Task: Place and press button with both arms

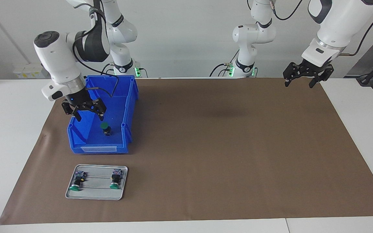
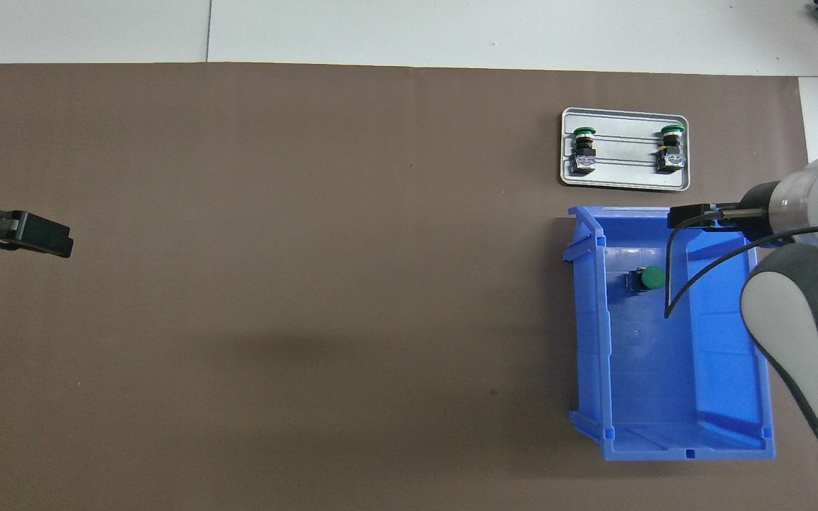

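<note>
Button (image 1: 105,128) number three sits loose in the blue bin (image 1: 129,97), cap up, around the bin's 6 o'clock end in the facing view. Two others (image 1: 78,181) (image 1: 115,178) already lie on the metal tray (image 1: 96,196), so I'd guess we're roughly two-thirds through placing, with pressing maybe left too. Right claw (image 1: 83,111) hangs over the bin, fingers spread and empty, not on the button yet. Left claw (image 1: 303,76) waits released over the brown surface (image 1: 222,145) at its own end.
</note>
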Robot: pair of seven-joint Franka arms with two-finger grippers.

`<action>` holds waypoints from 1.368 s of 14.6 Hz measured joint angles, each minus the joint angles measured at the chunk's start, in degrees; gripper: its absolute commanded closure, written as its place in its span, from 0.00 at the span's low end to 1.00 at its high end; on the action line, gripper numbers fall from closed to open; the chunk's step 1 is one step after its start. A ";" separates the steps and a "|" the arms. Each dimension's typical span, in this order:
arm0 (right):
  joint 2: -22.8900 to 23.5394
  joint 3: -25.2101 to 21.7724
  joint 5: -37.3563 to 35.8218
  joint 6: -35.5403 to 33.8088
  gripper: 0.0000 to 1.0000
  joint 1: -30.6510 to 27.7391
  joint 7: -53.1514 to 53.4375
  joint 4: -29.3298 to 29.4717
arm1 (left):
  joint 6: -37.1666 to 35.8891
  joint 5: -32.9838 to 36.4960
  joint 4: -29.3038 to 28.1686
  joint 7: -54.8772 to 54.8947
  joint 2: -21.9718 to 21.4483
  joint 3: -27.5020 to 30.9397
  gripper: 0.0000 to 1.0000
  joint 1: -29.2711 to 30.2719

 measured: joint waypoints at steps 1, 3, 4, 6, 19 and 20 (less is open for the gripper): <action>-0.02 -0.02 -0.24 -4.01 0.00 -0.11 0.43 3.23 | 0.00 0.00 0.00 0.00 0.00 0.00 0.00 0.00; -0.01 -0.04 -0.34 -12.31 0.00 -0.46 3.91 9.42 | 0.00 0.00 0.00 0.00 0.00 0.00 0.00 0.00; -0.01 -0.06 -0.52 -15.64 0.00 -0.84 6.08 12.00 | 0.00 0.00 0.00 0.00 0.00 0.00 0.00 0.00; -0.01 -0.15 -0.92 -20.45 0.00 -2.14 7.80 15.64 | 0.00 0.00 0.00 0.00 0.00 0.00 0.00 0.00; 0.55 1.23 -5.10 -27.36 0.00 -1.31 4.94 22.08 | 0.00 0.00 0.00 0.00 0.00 0.00 0.00 0.00; 0.73 1.19 -5.10 -27.39 0.00 -1.32 4.62 22.02 | 0.00 0.00 0.00 0.00 0.00 0.00 0.00 0.00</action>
